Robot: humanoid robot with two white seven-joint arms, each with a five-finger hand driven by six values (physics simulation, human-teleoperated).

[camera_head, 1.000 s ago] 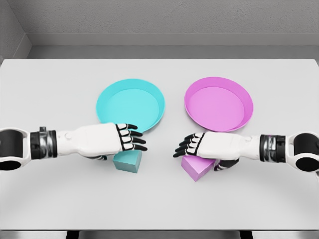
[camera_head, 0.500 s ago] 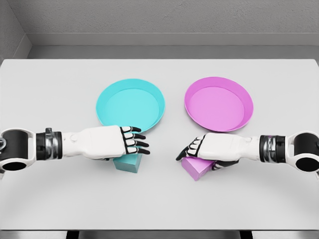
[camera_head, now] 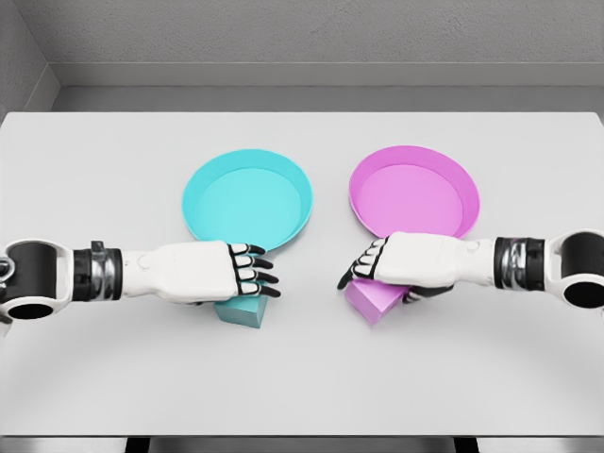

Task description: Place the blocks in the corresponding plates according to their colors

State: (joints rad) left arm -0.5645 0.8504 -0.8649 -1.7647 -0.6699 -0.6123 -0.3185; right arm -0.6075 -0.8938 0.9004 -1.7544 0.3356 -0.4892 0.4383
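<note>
My left robot hand point(camera_head: 231, 274) is white with black finger joints, as is my right robot hand point(camera_head: 387, 266). The cyan block point(camera_head: 242, 310) matches the cyan plate point(camera_head: 247, 199); the pink block point(camera_head: 371, 300) matches the pink plate point(camera_head: 414, 196). The table point(camera_head: 302, 377) is plain light grey.

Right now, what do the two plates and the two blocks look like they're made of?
It is a simulator render, so this is by look only. The cyan plate and pink plate read as moulded plastic: flat uniform colour, smooth raised rim, soft satin shading. The cyan block and pink block look like matte plastic or painted foam: sharp edges, no grain, no gloss. Both blocks are half hidden under hands.
</note>
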